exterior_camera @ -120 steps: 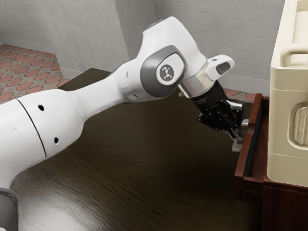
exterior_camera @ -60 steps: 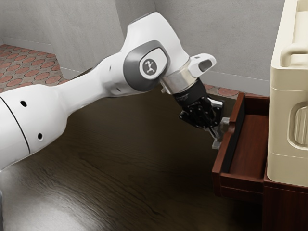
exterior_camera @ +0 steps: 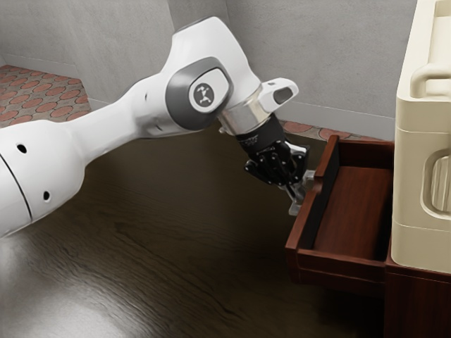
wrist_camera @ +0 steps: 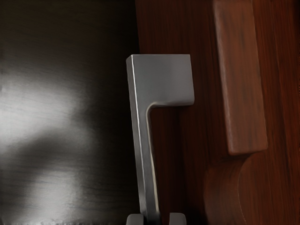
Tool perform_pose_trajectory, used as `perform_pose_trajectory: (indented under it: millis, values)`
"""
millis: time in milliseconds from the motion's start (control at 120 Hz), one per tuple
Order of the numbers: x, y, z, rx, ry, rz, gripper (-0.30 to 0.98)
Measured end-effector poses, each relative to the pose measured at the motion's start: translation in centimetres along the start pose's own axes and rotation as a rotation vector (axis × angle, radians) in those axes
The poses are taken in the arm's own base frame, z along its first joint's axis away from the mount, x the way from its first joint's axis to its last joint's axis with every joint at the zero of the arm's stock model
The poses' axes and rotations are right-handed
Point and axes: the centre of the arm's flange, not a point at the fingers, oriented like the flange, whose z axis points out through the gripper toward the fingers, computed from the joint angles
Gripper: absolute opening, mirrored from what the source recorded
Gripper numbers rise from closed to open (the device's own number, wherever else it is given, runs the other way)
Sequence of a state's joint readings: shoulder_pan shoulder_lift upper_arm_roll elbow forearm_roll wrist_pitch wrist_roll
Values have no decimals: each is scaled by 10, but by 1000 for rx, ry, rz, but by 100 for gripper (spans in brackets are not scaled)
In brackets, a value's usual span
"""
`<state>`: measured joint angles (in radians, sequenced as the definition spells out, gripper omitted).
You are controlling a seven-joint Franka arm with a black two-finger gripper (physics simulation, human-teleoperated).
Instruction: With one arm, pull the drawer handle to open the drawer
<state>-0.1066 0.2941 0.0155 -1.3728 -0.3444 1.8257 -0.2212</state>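
Note:
The black gripper (exterior_camera: 293, 186) reaches down to the drawer front in the exterior view, its fingers close together on the grey metal handle (exterior_camera: 309, 177). In the wrist view the handle (wrist_camera: 146, 154) runs down between the two fingertips of the gripper (wrist_camera: 156, 219), and its upper end meets the reddish-brown drawer front. The drawer (exterior_camera: 356, 211) stands well out from its cabinet, and its inside floor is visible from above.
A cream-coloured case (exterior_camera: 423, 183) stands on the dark red cabinet (exterior_camera: 419, 303) at the exterior view's right. The dark wooden tabletop (exterior_camera: 176, 246) stretches below the arm, with grey walls behind.
My gripper and the handle have moved together toward the exterior view's left, away from the cabinet. The drawer has slid farther out with them, showing more of its inside.

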Motion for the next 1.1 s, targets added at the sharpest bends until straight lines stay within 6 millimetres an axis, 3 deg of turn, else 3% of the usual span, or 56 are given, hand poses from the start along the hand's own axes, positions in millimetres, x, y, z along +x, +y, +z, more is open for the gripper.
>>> perform_pose_trajectory:
  millis: [600,1100]
  values:
    - [-1,-50,-20,27,0,-59,-10]
    - [-4,-54,-20,37,-8,-63,-10]
